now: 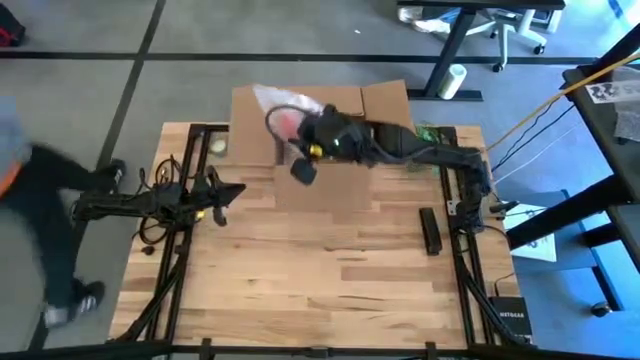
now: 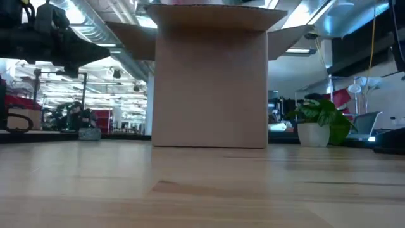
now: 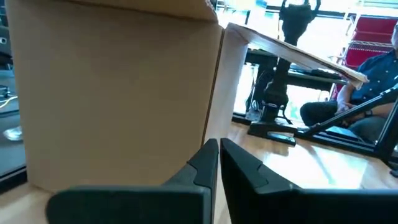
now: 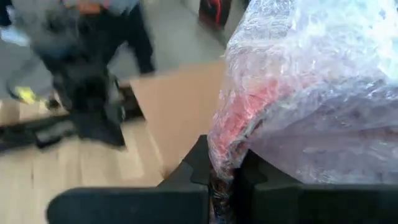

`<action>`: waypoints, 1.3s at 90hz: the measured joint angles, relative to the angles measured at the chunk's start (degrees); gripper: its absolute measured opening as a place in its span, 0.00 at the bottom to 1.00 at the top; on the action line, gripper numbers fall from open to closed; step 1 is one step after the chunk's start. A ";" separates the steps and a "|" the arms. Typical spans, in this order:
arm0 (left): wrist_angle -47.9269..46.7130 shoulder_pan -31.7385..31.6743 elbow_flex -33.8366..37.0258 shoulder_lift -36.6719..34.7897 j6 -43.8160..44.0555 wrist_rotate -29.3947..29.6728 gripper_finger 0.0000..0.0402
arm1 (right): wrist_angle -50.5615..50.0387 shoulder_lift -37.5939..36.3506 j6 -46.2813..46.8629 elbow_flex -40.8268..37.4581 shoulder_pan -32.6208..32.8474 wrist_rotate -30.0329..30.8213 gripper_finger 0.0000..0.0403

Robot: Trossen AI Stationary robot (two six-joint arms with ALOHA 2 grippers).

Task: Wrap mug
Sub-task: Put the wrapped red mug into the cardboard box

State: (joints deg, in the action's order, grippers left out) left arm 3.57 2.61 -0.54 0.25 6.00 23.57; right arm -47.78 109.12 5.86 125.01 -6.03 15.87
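The mug shows red through a bundle of clear bubble wrap, held over the open top of a cardboard box at the table's far middle. My right gripper reaches in from the table's right and is shut on the wrap. My left gripper waits shut to the left of the box, holding nothing and pointing at the box's side. My right gripper pinches the bubble wrap between its two fingers at the bundle's near edge, where the red of the mug shows through. The fingers come from the table's right. The bundle sits beyond the fingertips above the box's opening; whether it rests on anything there is hidden.
A person walks past the table's left side. A black bar lies on the table at the right. A small potted plant stands right of the box, and a roll lies to its left.
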 joint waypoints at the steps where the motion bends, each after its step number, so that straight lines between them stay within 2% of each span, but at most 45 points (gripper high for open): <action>1: 0.00 0.00 0.00 0.00 0.00 0.00 0.00 | -0.53 0.00 0.03 -0.01 -0.46 -0.68 0.00; 18: 0.00 0.00 0.00 0.00 0.00 -0.01 0.00 | -9.16 -0.11 -1.94 0.01 -7.26 -9.21 0.00; 33: 0.00 0.00 0.00 0.00 0.02 -0.02 0.00 | -9.13 0.81 -7.30 0.03 -12.13 -21.04 0.00; 41: 0.00 0.00 0.00 0.00 0.02 0.00 0.00 | -10.33 2.77 -9.73 0.07 -13.44 -24.56 0.00; 65: 0.00 0.00 0.00 0.00 0.02 -0.02 0.00 | -12.24 10.14 -17.91 0.04 -13.43 -26.17 0.00; 83: 0.01 0.00 0.00 0.00 0.00 -0.01 0.00 | -14.79 14.35 -18.59 0.41 -13.80 -33.43 0.00; 104: 0.02 0.00 0.00 0.00 0.00 0.02 0.00 | -19.61 15.87 -19.36 0.47 -14.55 -34.03 0.01; 117: 0.00 0.00 0.00 0.00 0.00 0.02 0.00 | -18.00 15.45 -19.88 0.14 -14.87 -34.90 0.08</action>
State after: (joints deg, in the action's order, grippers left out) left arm 3.57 2.62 -0.54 0.25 6.00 23.59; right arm -65.78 124.57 -14.02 125.15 -20.90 -19.04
